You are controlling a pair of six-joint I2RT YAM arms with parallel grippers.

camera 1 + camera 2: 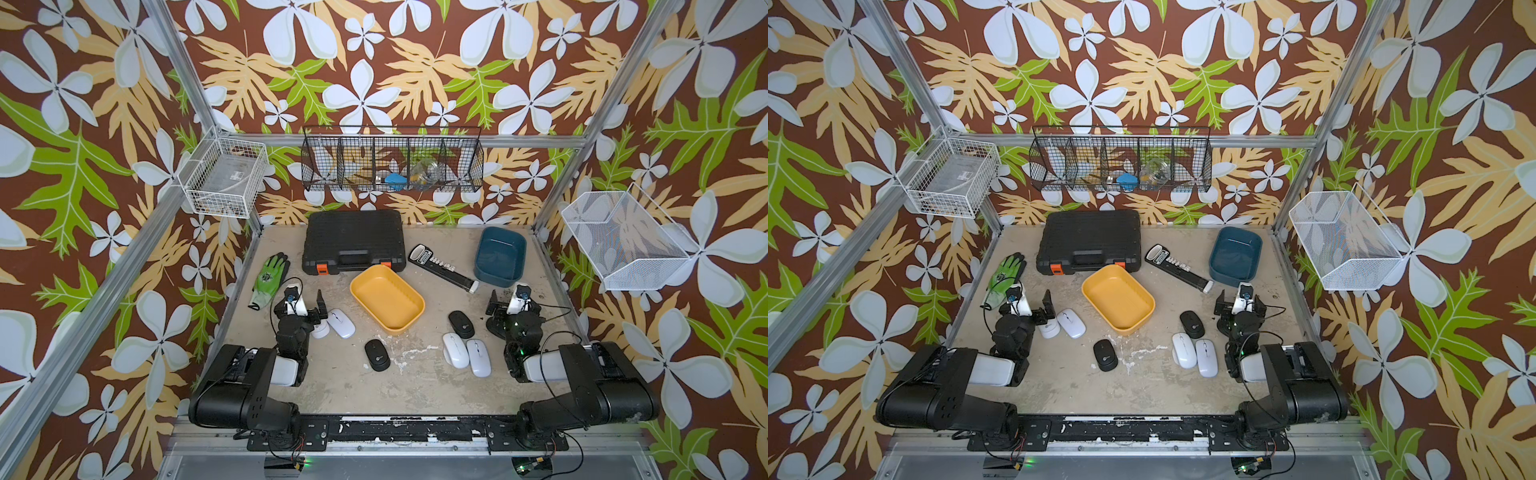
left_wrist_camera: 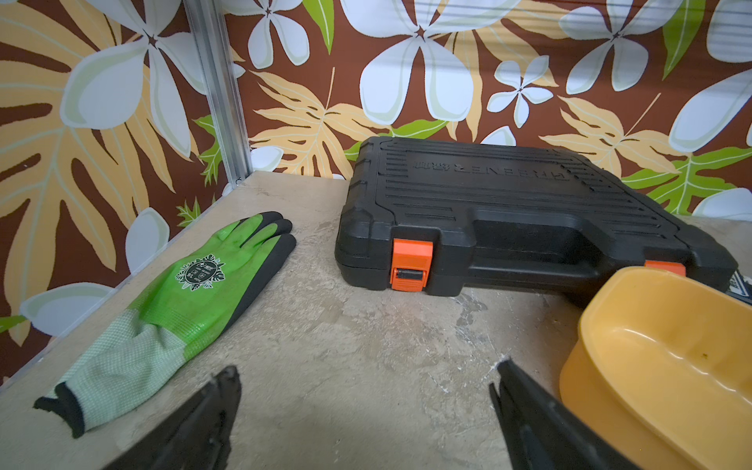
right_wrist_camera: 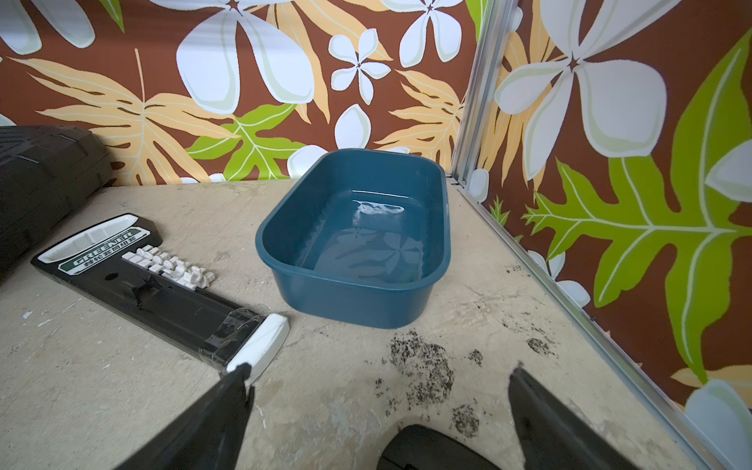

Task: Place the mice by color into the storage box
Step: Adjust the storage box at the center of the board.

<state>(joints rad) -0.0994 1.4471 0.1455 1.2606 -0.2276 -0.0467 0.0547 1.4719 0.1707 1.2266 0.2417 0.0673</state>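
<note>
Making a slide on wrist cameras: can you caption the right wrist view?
Open right hand above the table, facing the empty blue tub, long black-and-white device beside it.

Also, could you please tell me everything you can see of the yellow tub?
The yellow tub is a rounded rectangular tray, glossy plastic by its look, with low sloped walls and a rolled rim. It is empty apart from a small dark speck inside. It stands upright on the table, turned diagonally, near the middle. Its far corner lies close to the black case; whether they touch cannot be told. Nothing else touches it.
</note>
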